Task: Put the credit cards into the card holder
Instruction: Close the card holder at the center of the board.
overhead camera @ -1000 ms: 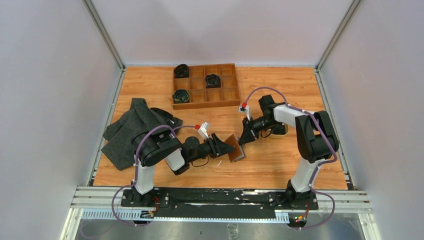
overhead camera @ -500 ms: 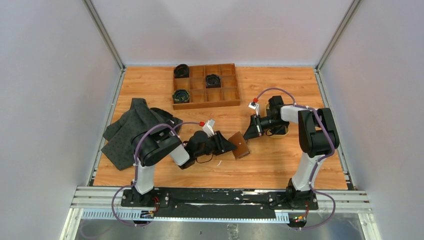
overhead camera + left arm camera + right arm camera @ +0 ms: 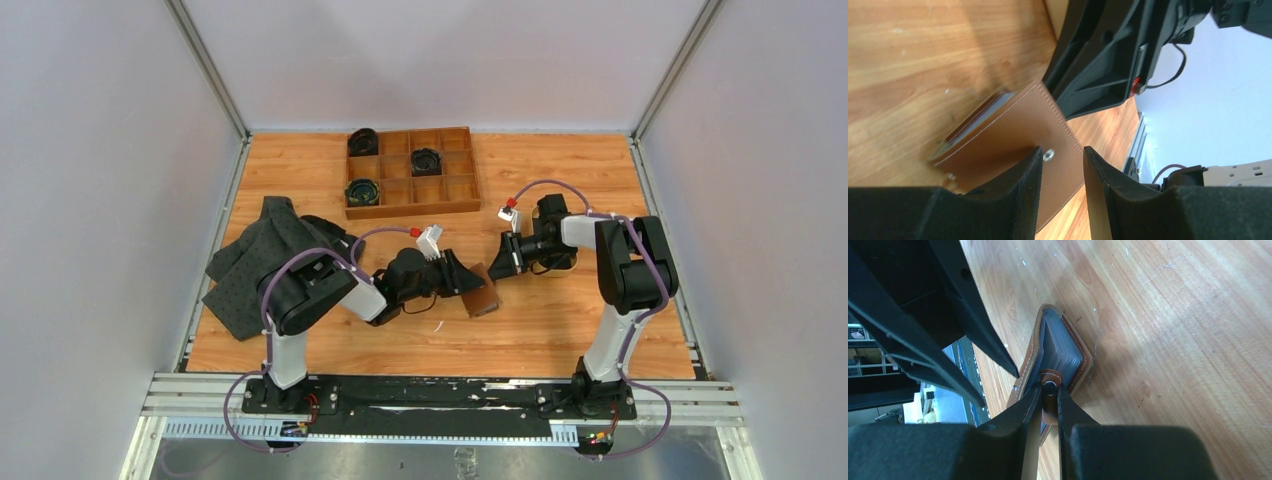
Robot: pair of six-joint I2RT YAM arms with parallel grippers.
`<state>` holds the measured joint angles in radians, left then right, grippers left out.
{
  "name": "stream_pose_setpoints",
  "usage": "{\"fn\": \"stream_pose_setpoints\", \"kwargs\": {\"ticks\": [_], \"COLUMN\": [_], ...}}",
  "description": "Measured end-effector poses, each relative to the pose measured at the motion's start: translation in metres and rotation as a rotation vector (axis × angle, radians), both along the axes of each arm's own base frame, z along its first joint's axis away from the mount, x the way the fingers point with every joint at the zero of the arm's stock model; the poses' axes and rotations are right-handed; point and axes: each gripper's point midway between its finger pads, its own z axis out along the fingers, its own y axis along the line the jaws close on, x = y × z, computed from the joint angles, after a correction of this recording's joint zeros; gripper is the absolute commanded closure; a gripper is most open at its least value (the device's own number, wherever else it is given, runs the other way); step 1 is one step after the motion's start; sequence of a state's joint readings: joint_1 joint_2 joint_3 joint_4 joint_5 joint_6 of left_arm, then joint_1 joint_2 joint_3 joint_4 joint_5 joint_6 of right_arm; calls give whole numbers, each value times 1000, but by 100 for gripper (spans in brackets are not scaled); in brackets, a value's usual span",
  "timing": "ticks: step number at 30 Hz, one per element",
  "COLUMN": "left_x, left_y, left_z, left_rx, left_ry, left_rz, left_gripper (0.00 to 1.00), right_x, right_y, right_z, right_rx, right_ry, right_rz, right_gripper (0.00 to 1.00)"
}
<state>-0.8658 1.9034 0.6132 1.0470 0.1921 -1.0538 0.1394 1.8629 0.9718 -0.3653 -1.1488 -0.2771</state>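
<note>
The right fingers [image 3: 1034,409] squeeze the card holder's [image 3: 1064,347] snap tab [image 3: 1049,388]. The left fingers [image 3: 1032,172] sit half open at its cover [image 3: 1013,135], holding nothing. Best to pull the tab slowly.

Overhead, plus close-ups of card holder [image 3: 1013,132]

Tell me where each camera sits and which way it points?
Top external: fixed above and behind the arms, looking down at the table; both arms show whole.
Left wrist: on the left arm, looking past the left gripper at the card holder.
Right wrist: on the right arm, looking past the right gripper, shut on the card holder's tab.
Shared: both wrist views show the card holder.
</note>
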Motion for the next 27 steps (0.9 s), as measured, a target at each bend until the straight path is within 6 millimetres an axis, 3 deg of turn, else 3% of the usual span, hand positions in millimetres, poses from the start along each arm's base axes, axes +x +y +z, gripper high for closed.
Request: {"fn": "stream_pose_setpoints", "kwargs": {"ticks": [6,14,27], "left_x": [10,15,25], "left_y": [-12,-10,3], "left_z": [12,-6,-16], "left_rx": [-6,32,24], "left_ry": [-43,-24,25], "left_rz": [-11,12,76], "left_gripper": [60,63,68], "right_x": [2,7,15], "right_y": [0,0,-2], "right_z": [0,5,13], "right_rx": [-3,0,90], "right_ry": [-2,-58,-42], "right_rz": [-11,-51,-108], "right_gripper": [100,100,100]}}
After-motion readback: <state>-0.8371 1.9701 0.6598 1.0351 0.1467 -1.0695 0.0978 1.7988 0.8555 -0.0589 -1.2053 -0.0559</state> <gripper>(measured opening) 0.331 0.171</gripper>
